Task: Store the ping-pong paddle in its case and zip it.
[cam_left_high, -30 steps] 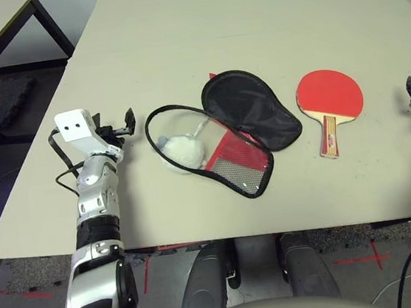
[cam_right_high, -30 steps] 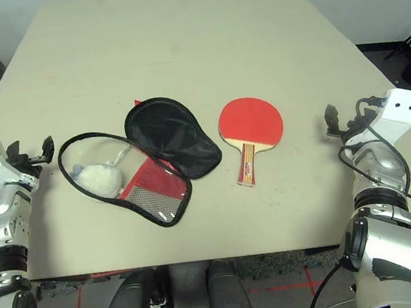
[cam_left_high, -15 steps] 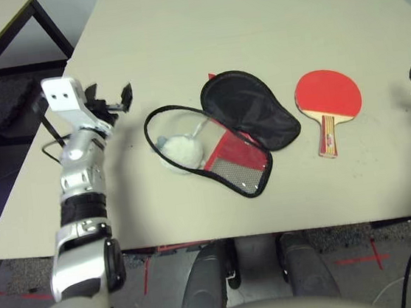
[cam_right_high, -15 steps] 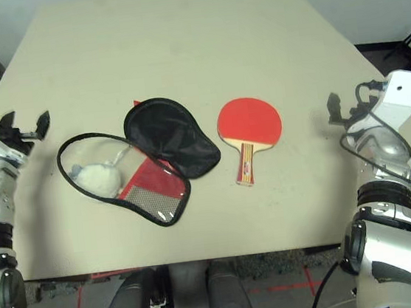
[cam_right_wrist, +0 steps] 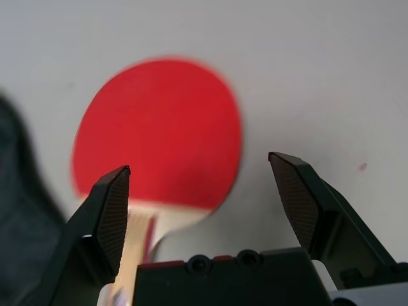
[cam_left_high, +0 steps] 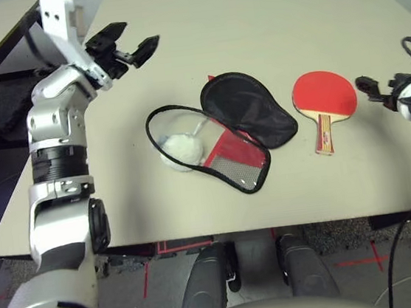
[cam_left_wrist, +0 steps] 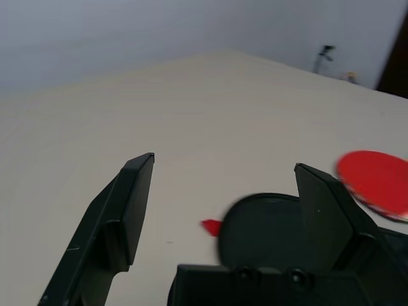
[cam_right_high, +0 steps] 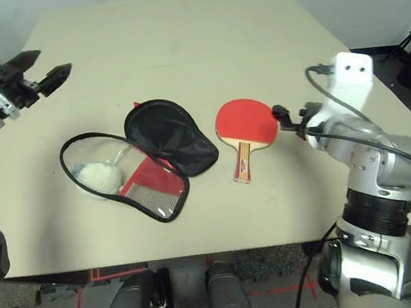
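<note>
Your right gripper (cam_right_high: 284,115) was wide apart and empty beside the round red wooden ping-pong paddle (cam_right_high: 246,128) on the table, right of the open black fabric case (cam_right_high: 146,158) — the picking-up step. Your left gripper (cam_left_high: 134,49) hung open too — next, close the right one on the paddle.

Even bright overhead light, soft shadows, wrist views blurred

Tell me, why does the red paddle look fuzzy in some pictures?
In the right wrist view the paddle sits close and its edge is smeared, likely motion blur or out of focus; the black fingers look sharper. In the left wrist view it is a soft red blob at the edge. In the left eye view the paddle and case look crisp.
</note>
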Controlling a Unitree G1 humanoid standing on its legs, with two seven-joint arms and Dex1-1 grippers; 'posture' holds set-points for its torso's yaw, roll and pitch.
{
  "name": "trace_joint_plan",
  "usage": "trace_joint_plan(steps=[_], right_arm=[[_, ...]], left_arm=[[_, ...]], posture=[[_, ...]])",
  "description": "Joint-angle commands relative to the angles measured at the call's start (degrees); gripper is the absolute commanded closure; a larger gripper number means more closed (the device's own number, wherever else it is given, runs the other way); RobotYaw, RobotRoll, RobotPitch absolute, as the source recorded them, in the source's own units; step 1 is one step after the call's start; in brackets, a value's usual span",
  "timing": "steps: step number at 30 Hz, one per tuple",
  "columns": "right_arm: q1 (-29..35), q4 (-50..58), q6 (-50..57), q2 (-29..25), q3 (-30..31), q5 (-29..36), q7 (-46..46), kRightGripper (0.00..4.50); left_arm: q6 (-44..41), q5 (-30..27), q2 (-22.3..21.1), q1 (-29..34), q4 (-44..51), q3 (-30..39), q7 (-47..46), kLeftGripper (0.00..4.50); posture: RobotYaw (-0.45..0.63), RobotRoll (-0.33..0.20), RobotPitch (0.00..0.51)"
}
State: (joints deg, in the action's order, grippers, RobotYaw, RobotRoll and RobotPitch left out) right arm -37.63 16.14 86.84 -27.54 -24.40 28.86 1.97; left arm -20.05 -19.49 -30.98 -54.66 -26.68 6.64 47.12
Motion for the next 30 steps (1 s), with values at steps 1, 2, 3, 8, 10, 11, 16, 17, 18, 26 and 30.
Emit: trace_joint_plan(steps=[1,2,3,8,10,11,16,17,18,26,30], right_arm=[[-0.6,3.0,5.7,2.6,0.9,-0.7,1.4,0.01],[-0.5,3.3,5.7,3.2,1.2,-0.6,1.8,0.01],[-0.6,3.2,5.7,3.9,1.6,-1.0,2.0,0.01],[-1.1,1.9,5.7,5.1,2.4,-3.4,2.3,0.01],[-1.1,1.7,5.7,5.7,2.7,-4.1,2.3,0.01],[-1.1,1.6,5.7,6.0,2.9,-4.4,2.3,0.01],[-0.7,1.2,5.7,8.4,4.0,-5.9,2.3,0.01],[-0.5,1.1,5.7,8.9,4.5,-6.0,2.4,0.01],[-0.4,1.0,5.7,9.2,4.8,-6.1,2.4,0.01],[0.3,-0.5,5.7,11.1,9.2,-7.9,2.6,0.01],[2.2,-1.7,5.7,11.0,12.3,-9.3,2.0,0.01]], left_arm=[[-4.0,-1.0,1.6,-0.7,2.2,-2.7,3.1,0.00],[-5.4,-1.4,2.3,-0.4,3.3,-4.0,4.6,0.00],[-6.4,-1.5,3.1,0.1,4.6,-5.8,6.3,0.00],[-8.2,-0.7,5.9,1.2,7.6,-9.3,8.1,0.00],[-8.6,-0.5,6.6,1.4,8.3,-10.4,8.6,0.00],[-8.8,-0.5,7.0,1.4,8.4,-10.8,8.8,0.00],[-9.7,0.0,7.8,1.2,8.4,-12.4,9.6,0.00],[-9.7,0.0,7.9,1.2,8.4,-12.7,9.8,0.00],[-9.7,0.1,7.9,1.2,8.4,-12.9,9.9,0.00],[-10.7,0.6,8.3,2.6,10.4,-15.0,10.6,0.00],[-13.4,0.0,7.7,4.6,13.5,-16.5,11.9,0.00]], posture=[[-0.14,0.000,0.132],[-0.14,0.000,0.132],[-0.14,0.000,0.136],[-0.15,0.000,0.147],[-0.15,0.000,0.150],[-0.15,0.000,0.150],[-0.15,0.000,0.154],[-0.15,0.000,0.155],[-0.15,0.000,0.155],[-0.14,0.000,0.160],[-0.13,0.000,0.162]])
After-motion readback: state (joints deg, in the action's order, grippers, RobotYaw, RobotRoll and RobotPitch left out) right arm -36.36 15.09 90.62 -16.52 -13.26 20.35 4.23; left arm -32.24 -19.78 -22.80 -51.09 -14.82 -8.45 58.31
